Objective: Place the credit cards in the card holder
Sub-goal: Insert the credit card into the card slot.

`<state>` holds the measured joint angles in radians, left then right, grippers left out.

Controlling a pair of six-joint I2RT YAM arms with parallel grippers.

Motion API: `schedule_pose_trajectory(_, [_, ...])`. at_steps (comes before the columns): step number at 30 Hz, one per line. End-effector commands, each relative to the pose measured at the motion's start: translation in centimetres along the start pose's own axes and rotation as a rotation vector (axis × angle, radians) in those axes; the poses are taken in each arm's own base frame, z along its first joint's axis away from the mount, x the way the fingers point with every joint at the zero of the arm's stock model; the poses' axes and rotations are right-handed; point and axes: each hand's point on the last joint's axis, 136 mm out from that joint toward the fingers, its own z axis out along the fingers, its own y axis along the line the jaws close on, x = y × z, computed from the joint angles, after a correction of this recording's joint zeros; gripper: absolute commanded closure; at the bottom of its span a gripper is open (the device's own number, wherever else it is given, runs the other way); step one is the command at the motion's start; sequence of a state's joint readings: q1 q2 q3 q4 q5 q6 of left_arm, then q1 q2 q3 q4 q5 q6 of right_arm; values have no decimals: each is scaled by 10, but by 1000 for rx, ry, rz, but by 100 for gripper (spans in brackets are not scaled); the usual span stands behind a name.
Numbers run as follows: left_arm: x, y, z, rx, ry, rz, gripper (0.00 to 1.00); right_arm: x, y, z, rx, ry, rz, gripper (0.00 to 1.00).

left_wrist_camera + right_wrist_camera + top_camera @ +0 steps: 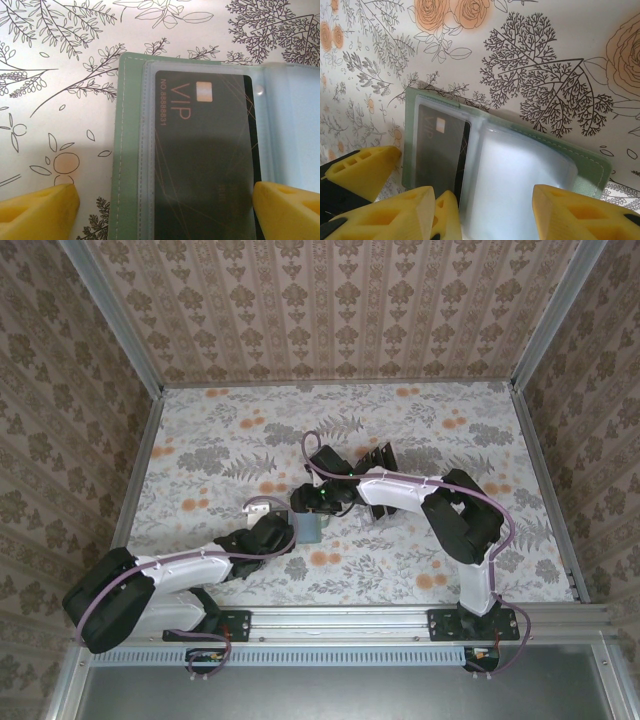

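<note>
From the overhead camera I see both arms reaching in over a floral-patterned worktop (400, 410) and meeting near its middle. The left end effector (290, 533) and the right end effector (305, 502) crowd around the card holder (312, 529). From this height the holder is a small grey-green patch, too small to show what is in it. Behind the right arm sits a dark object (378, 460) that I cannot make out.

The left wrist camera gives the detail. The holder lies open and flat, with a stitched green border. One black credit card (205, 150) is tucked inside a clear plastic pocket (146, 150). The card reads "VIP" in gold beside a small pale chip. My left end effector is spread wide. One yellow fingertip (40, 210) hangs over bare worktop just left of the holder. The other is at the card's right edge, over the next clear pocket. Nothing is pinched between them.

The right wrist camera looks at the holder from an angle and shows more of it. It shows the carded pocket on the left, then a raised clear pocket (520, 175) in the middle. Beyond that, the green cover runs out to a rounded corner. The right end effector's two yellow fingers stand apart with the clear pocket between them, pinching nothing that I can see. I cannot tell whether they touch the holder. Two more yellow fingertips show beside them at lower left, one (362, 170) next to the holder's left edge.
</note>
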<state>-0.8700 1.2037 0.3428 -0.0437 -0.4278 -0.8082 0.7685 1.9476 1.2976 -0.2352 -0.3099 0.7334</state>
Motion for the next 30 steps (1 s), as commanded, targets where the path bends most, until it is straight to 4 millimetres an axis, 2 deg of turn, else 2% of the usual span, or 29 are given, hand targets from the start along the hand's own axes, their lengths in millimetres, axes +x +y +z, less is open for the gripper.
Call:
schedule_pose_trajectory(1, [11,18,3,-74,38,10,7,8,-10,8,38,19,-7,44])
schedule_pose_trajectory(10, [12,18,3,-74,40,12,7,18,-23,25,70,56,8,44])
schedule_pose_trajectory(16, [13,18,4,-75,43,11,7,23,-10,35,20,86,5,44])
schedule_pose_trajectory(22, [11,16,3,-70,41,12,7,21,5,35,-54,85,26,44])
schedule_pose_trajectory(30, [4,14,-6,-31,3,-19,4,20,11,36,-84,85,44,44])
